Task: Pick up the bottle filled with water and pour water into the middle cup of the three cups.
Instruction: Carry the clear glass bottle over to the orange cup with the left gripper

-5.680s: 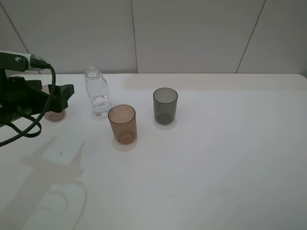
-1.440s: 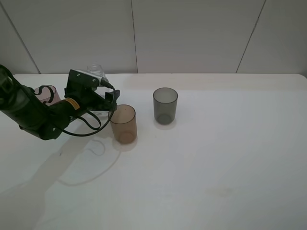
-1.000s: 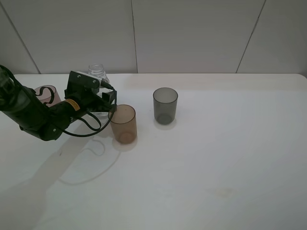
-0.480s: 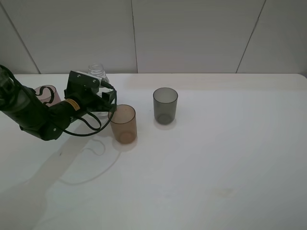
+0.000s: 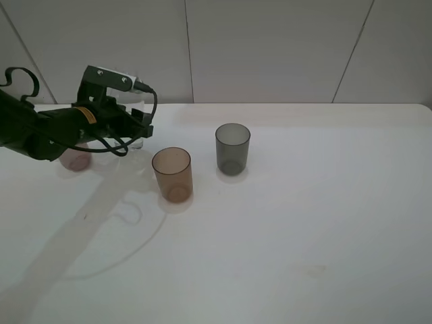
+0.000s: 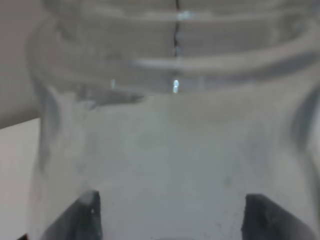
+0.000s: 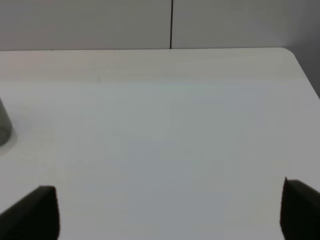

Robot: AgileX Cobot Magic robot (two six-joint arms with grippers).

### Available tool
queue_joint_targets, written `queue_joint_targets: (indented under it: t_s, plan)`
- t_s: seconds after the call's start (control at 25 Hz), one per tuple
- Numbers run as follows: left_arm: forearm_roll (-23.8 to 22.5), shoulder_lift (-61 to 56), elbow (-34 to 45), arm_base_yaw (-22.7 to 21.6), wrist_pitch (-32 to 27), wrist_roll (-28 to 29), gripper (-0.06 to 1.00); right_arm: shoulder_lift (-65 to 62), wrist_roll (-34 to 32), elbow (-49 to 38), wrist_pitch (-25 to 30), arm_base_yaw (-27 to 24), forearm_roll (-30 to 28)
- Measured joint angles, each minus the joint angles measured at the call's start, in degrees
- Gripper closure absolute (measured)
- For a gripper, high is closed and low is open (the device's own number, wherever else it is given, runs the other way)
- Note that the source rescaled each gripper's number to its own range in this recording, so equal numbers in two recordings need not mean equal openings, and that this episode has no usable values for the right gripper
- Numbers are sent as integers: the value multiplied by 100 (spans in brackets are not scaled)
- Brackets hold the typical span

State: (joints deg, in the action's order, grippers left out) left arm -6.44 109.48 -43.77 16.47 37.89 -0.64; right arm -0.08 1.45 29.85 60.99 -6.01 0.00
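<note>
My left gripper (image 5: 138, 127) is shut on the clear bottle (image 5: 138, 142) and holds it raised above the table, behind and left of the amber middle cup (image 5: 172, 174). The arm hides most of the bottle. In the left wrist view the bottle (image 6: 175, 150) fills the frame between the two fingertips (image 6: 87, 215). The pinkish cup (image 5: 75, 160) stands at the left, partly behind the arm. The dark grey cup (image 5: 232, 149) stands to the right of the amber one. My right gripper (image 7: 167, 210) is open over bare table and does not show in the high view.
The white table (image 5: 304, 223) runs to a wall of pale panels (image 5: 270, 47) at the back. The arm's shadow (image 5: 101, 223) lies on the table left of the amber cup. The grey cup's edge (image 7: 4, 125) shows in the right wrist view.
My left arm has risen and pulled back to the left with the bottle, lifting it off the table. The pinkish cup now shows below the arm. The cups have not moved.
</note>
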Motion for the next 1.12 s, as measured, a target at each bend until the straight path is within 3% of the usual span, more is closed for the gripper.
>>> queue_joint_targets:
  t_s: [0.36,0.76,1.12]
  plan:
    - [-109,-1802,-17,555,-2265,-50,94,0,0,0,0,0,0]
    - [-1052,-2791,-20,1193,-5059,-22,94,0,0,0,0,0,0]
    - [-1811,-2821,-20,1522,-6380,254,94,0,0,0,0,0,0]
